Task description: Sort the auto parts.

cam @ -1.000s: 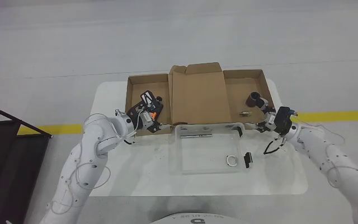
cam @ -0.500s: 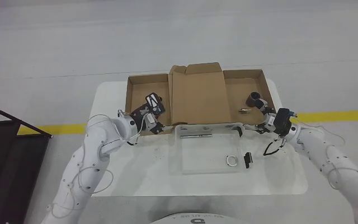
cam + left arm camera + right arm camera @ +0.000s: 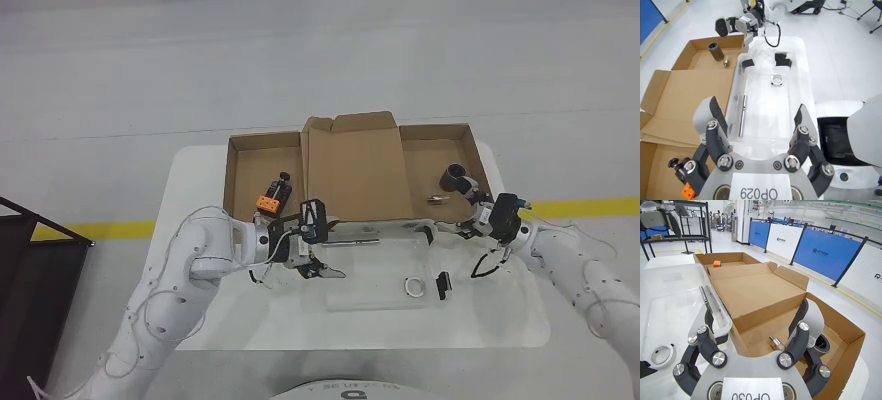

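A clear plastic bin (image 3: 310,290) holds a metal rod (image 3: 350,241) (image 3: 742,115) and a silver ring (image 3: 412,286) (image 3: 776,79); a black part (image 3: 443,285) lies outside its right end. My left gripper (image 3: 332,256) (image 3: 757,103) hovers open and holding nothing over the bin's left end. An orange and black part (image 3: 272,195) lies in the cardboard box's left compartment. The right compartment holds a brown cylinder (image 3: 455,176) (image 3: 821,345) and a small stud (image 3: 437,201) (image 3: 776,342). My right gripper (image 3: 470,222) (image 3: 755,308) is open above that compartment's front wall, near the stud.
The cardboard box (image 3: 355,170) spans the table's back, and its middle section is covered by flaps. The bin sits directly in front of it. White table lies to the left and right of the bin and along the front edge.
The left arm has swung right from the box's left compartment to the bin. The orange and black part it was at now lies in that compartment. The right arm barely moved.
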Tool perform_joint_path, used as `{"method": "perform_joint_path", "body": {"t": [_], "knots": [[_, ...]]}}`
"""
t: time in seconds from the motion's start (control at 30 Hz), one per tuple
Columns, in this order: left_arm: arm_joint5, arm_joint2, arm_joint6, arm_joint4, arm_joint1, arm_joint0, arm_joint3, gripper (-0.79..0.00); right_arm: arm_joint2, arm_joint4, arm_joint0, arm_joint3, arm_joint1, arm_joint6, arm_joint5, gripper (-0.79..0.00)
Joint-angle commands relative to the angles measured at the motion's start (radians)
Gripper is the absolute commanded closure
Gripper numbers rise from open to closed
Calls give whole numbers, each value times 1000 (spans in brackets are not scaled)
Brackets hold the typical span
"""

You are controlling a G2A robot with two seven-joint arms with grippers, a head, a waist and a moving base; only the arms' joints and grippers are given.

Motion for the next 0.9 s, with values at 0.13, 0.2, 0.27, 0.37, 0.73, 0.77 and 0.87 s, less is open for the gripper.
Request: {"method": "perform_joint_path", "body": {"t": [0.13,0.2,0.27,0.37,0.73,0.77,0.87], "knots": [[97,92,-117,20,-11,-93,36,-785,0,0,0,0,0,0,0,-785],[131,97,-119,60,-12,-96,25,-785,0,0,0,0,0,0,0,-785],[131,97,-119,60,-12,-96,25,-785,0,0,0,0,0,0,0,-785],[133,98,-119,69,-12,-97,21,-785,0,0,0,0,0,0,0,-785],[97,273,-108,140,-39,-150,70,-733,0,0,0,0,0,0,0,-785],[103,288,-108,149,-43,-160,76,-714,0,0,0,0,0,0,0,-785],[115,315,-94,154,-53,-187,106,-699,0,0,0,0,0,0,0,-785]]}}
